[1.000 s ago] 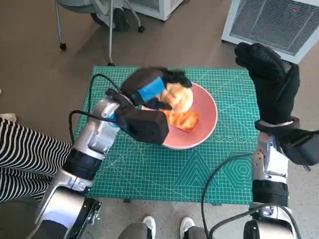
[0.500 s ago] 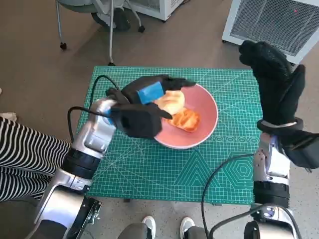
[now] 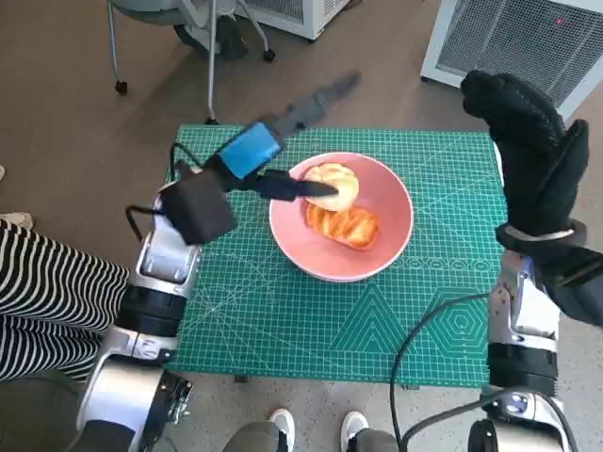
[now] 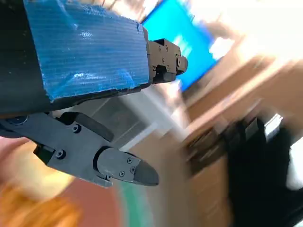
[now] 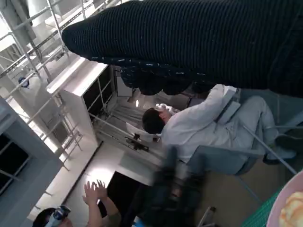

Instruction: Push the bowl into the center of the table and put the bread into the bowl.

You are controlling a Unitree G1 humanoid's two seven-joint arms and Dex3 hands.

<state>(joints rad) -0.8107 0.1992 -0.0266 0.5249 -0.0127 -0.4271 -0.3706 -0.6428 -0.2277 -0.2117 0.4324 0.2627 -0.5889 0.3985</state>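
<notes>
A pink bowl (image 3: 386, 231) sits near the middle of the green cutting mat (image 3: 283, 320) and holds two pieces of golden bread (image 3: 343, 224). My left hand (image 3: 273, 155) hovers at the bowl's left rim with its fingers spread; one finger reaches over the bread, another points up and away. It holds nothing. In the left wrist view the left hand (image 4: 90, 94) shows its fingers apart, with a blurred strip of bread (image 4: 33, 208) beneath. My right hand (image 3: 532, 151) is raised upright at the mat's right edge, fingers extended and empty. The bowl's rim (image 5: 284, 201) shows in a corner of the right wrist view.
A white grilled unit (image 3: 518, 38) stands on the floor behind the table's right. Chair legs (image 3: 203, 38) stand behind the left. A person's striped leg (image 3: 47, 292) is at the left, and shoes (image 3: 316, 428) show below the table's front edge. A seated person (image 5: 199, 125) appears in the right wrist view.
My left hand has let go of the bread, lifted and drawn back to the left, fingers spreading. Both pieces of bread now lie in the bowl. The right hand barely moved.
</notes>
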